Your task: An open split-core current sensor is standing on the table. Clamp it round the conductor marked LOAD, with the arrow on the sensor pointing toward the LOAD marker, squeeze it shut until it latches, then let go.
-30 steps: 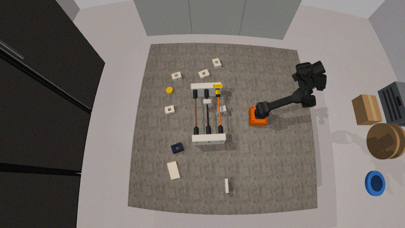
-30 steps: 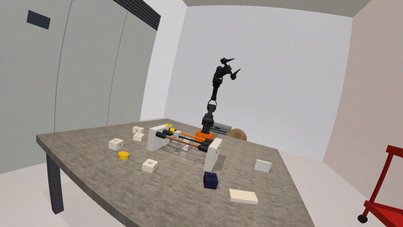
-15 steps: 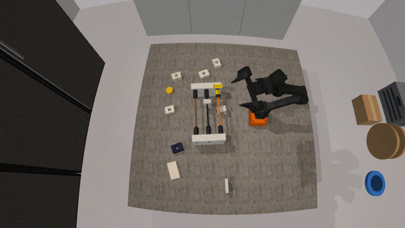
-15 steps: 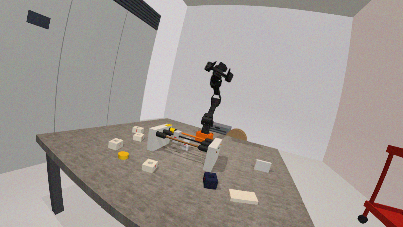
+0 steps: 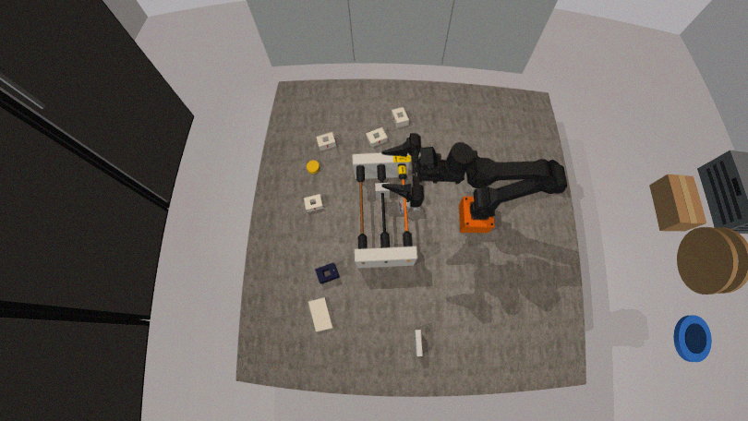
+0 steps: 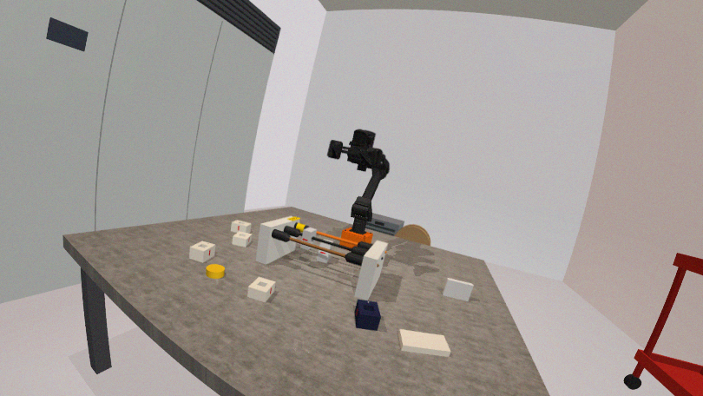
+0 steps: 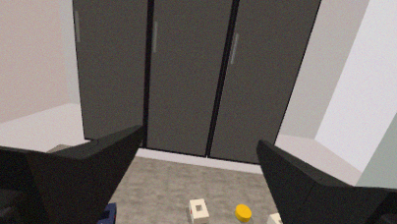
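Note:
My gripper (image 5: 384, 169) (image 7: 200, 138) is open and empty, high above the conductor rack. The rack has two white end blocks (image 5: 385, 254) (image 6: 372, 270) with three conductors between them. The orange conductor (image 5: 405, 217) (image 6: 335, 239) has a yellow marker sleeve (image 5: 402, 170) (image 6: 300, 227) and a yellow label (image 5: 401, 159) (image 6: 293, 219) at one end; their writing is not readable. The pale open sensor (image 5: 402, 207) (image 6: 323, 254) stands on the table beneath or beside the orange conductor, partly hidden; its arrow is not clear. A white block (image 5: 381, 186) (image 6: 308, 235) sits on the black middle conductor.
Several cream square-holed blocks, one of them here (image 5: 313, 202) (image 6: 261, 289) (image 7: 198, 211), stand around the rack. A yellow disc (image 5: 312, 166) (image 6: 215, 271) (image 7: 243, 212), a dark blue block (image 5: 320, 278) (image 6: 367, 317), a cream slab (image 5: 319, 314) (image 6: 424, 342) and an upright white plate (image 5: 418, 342) (image 6: 457, 289) are also there.

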Motion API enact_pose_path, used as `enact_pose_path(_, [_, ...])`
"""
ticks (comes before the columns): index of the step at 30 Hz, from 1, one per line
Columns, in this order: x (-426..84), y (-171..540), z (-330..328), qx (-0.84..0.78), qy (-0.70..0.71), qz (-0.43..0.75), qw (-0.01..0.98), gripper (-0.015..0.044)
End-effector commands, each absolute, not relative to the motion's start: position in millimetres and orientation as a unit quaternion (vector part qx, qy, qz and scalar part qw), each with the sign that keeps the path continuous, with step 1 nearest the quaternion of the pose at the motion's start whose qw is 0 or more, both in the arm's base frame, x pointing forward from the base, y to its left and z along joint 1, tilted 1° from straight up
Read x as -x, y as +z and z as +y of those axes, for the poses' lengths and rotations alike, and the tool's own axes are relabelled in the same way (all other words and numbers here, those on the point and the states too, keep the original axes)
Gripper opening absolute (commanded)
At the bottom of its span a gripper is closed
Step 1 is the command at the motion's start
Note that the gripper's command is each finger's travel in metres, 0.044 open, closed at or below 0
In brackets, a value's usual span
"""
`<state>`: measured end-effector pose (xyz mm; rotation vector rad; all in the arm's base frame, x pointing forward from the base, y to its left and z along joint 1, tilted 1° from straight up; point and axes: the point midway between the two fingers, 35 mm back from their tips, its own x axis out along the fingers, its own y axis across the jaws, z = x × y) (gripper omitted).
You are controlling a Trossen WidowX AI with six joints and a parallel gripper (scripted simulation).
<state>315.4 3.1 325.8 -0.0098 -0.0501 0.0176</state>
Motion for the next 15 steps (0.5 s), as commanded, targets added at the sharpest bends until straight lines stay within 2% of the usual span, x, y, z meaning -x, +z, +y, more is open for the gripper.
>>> enact_pose_path(1, [-319.4, 315.2, -6.7, 0.000, -0.011, -0.002, 1.000, 0.0440])
enact_pose_path(8, [-323.6, 234.4, -79.9, -0.030, -0.119, 0.240, 0.963, 0.0440])
enact_pose_path(15, [-270.5, 168.1, -138.2, -0.111, -0.209, 0.468, 0.852, 0.0440])
